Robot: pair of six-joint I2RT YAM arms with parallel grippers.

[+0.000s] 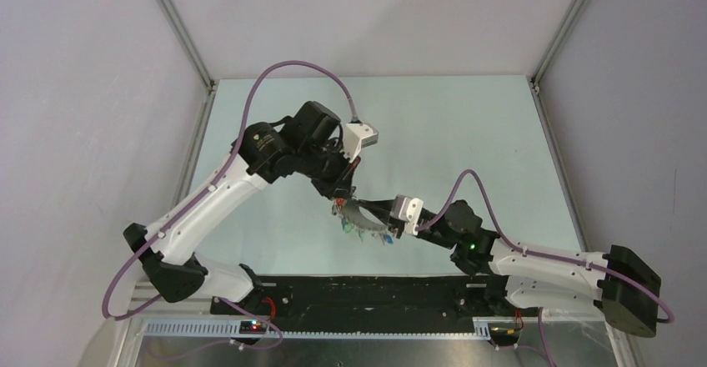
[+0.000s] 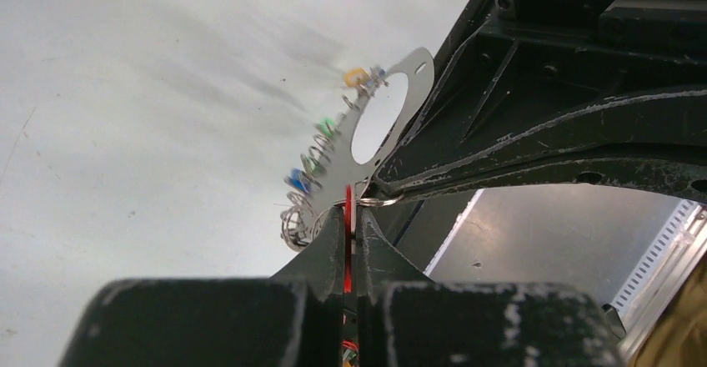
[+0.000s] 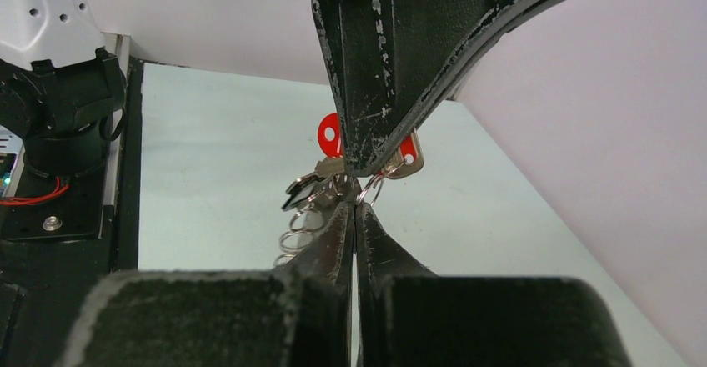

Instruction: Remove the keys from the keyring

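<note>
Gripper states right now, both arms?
Left gripper: shut on the red key.
Right gripper: shut on the keyring.

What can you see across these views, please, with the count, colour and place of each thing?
keyring: one, grey metal, held over the middle of the table between both arms
keys: several, exact count unclear, silver with red, green, blue and yellow heads, hanging along the keyring
small rings: several, silver wire, bunched among the keys
table: one, pale green, under everything
cables: two, purple, one looping along each arm
left arm: one, white and black, reaching in from the left, jaws shut on a red-headed one of the keys
right arm: one, white and black, reaching in from the right, jaws shut, seemingly on one of the small rings
</note>
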